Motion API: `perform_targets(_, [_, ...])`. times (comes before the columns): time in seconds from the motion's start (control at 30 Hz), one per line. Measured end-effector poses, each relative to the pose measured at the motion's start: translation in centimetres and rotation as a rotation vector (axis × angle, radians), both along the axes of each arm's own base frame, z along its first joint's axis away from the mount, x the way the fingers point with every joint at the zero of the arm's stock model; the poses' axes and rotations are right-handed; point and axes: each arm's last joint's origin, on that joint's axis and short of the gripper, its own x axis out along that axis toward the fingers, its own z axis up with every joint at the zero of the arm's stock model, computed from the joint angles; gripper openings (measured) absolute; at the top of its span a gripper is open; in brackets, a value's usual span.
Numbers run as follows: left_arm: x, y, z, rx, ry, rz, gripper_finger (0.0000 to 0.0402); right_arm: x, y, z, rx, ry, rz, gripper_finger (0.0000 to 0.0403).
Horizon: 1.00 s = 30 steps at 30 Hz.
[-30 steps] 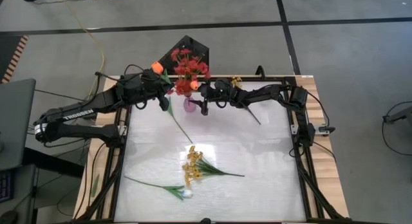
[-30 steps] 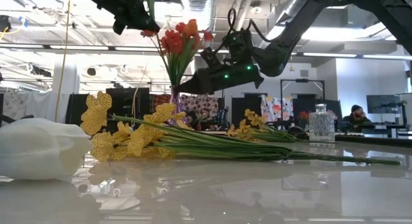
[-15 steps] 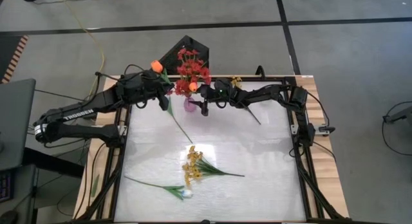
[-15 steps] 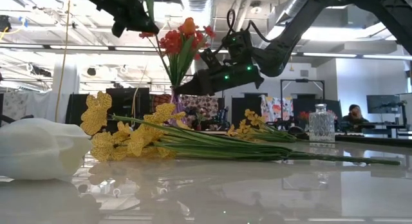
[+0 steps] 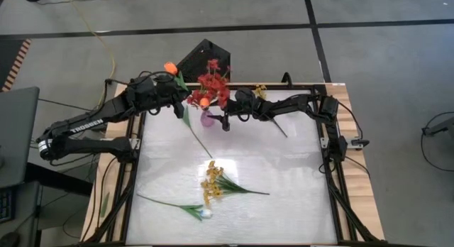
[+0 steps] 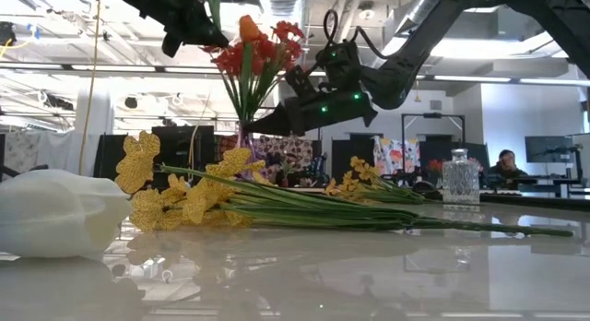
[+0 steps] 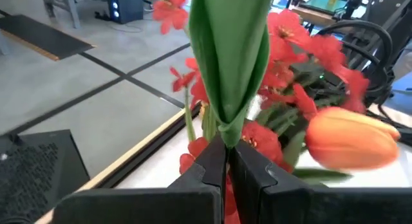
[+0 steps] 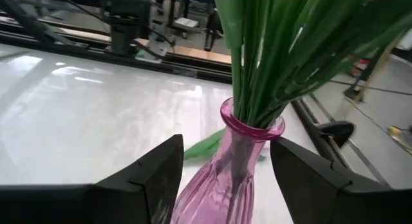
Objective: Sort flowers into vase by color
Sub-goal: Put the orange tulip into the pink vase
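A pink glass vase (image 5: 208, 118) stands near the table's far edge with red sprays (image 5: 213, 84) and an orange tulip (image 5: 204, 101) in it. My left gripper (image 5: 175, 99) hovers left of the bouquet, shut on another orange tulip (image 5: 170, 67), whose stem (image 5: 198, 139) slants toward the near side. My right gripper (image 8: 225, 185) is open, its fingers on either side of the vase's body (image 8: 222, 163). A yellow spray (image 5: 211, 182) and a white tulip (image 5: 204, 213) lie near the table's middle. My left gripper pinches the orange tulip's stem at the base of its green leaf (image 7: 224, 130) between its two fingers (image 7: 209, 167). The flower is lifted, blossom up beyond the gripper, and its long stem hangs slanting below. My right gripper: I cannot tell whether its fingers (image 8: 154, 179) touch the vase.
Another yellow spray (image 5: 261, 91) lies at the far right, its stem running under the right arm. A clear glass vase (image 6: 458, 178) stands toward the right in the low view. A black panel (image 5: 206, 54) sits beyond the far edge. People sit in the room behind.
The left gripper has carried its tulip slightly toward the far-left. The bouquet in the vase has leaned toward the table's left, its orange tulip shifting that way and a little higher in the low view. The right gripper has stayed by the vase.
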Motion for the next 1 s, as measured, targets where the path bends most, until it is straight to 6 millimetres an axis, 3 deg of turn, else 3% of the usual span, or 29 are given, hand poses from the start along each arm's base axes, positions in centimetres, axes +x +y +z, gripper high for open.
perform_targets(1.0, [-0.3,0.0,-1.4,-0.117,0.095,-0.020,0.0000,0.4,1.2,-0.2,0.024,0.019,0.052,0.0260])
